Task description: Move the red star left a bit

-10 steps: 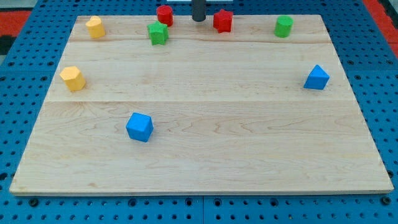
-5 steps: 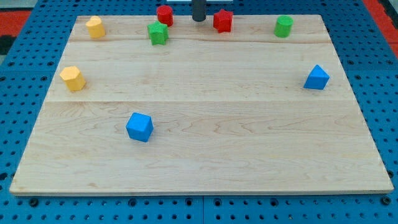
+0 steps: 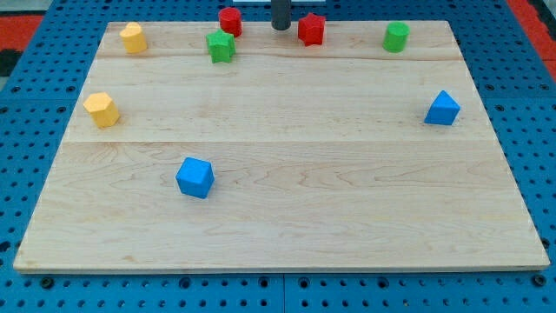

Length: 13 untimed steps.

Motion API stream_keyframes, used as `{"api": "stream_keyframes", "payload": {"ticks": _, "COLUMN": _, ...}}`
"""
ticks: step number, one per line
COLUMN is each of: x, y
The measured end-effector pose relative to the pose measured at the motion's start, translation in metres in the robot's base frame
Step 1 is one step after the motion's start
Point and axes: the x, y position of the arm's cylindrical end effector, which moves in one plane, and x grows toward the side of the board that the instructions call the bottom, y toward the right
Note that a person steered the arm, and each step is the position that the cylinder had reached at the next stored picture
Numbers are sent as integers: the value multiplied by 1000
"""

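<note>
- Where the rod enters from the view's top edge, you see only its short dark lower part standing upright; my tip (image 3: 281, 29) rests at the far edge of the wooden board (image 3: 287, 174).
- You will find my tip just to the view's left of the red star (image 3: 311, 29), near it; whether the 2 touch cannot be told from this view.
- The rod has no jaws and holds nothing; it ends in a plain blunt tip.
- Locate the red star at the board's top edge, slightly right of centre, between my tip and the green cylinder (image 3: 396, 36), which stands well apart toward the view's right.
- To the view's left of my tip you see a red cylinder (image 3: 230, 21) at the top edge, with a green star (image 3: 221, 46) just below and beside it.
- At the top left corner you find a yellow block (image 3: 133, 37); its exact shape is hard to make out.
- A second yellow block, a hexagonal one (image 3: 102, 109), sits near the left edge, lower down.
- A blue cube (image 3: 195, 177) lies in the lower left part of the board, well apart from all other blocks.
- A blue block with a peaked top (image 3: 442, 108) sits near the right edge.
- The board lies on a blue perforated surface (image 3: 530, 104), with red areas showing at the view's 2 top corners.
- You have no containers in view, and no brand, label or writing can be read.
</note>
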Motion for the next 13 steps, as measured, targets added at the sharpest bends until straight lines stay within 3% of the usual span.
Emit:
{"api": "stream_keyframes", "payload": {"ticks": 1, "x": 1, "y": 0}}
{"api": "stream_keyframes", "payload": {"ticks": 3, "x": 63, "y": 0}}
{"api": "stream_keyframes", "payload": {"ticks": 6, "x": 3, "y": 118}}
{"api": "stream_keyframes", "payload": {"ticks": 7, "x": -2, "y": 116}}
{"api": "stream_keyframes", "payload": {"ticks": 10, "x": -1, "y": 41}}
{"api": "stream_keyframes", "payload": {"ticks": 13, "x": -1, "y": 46}}
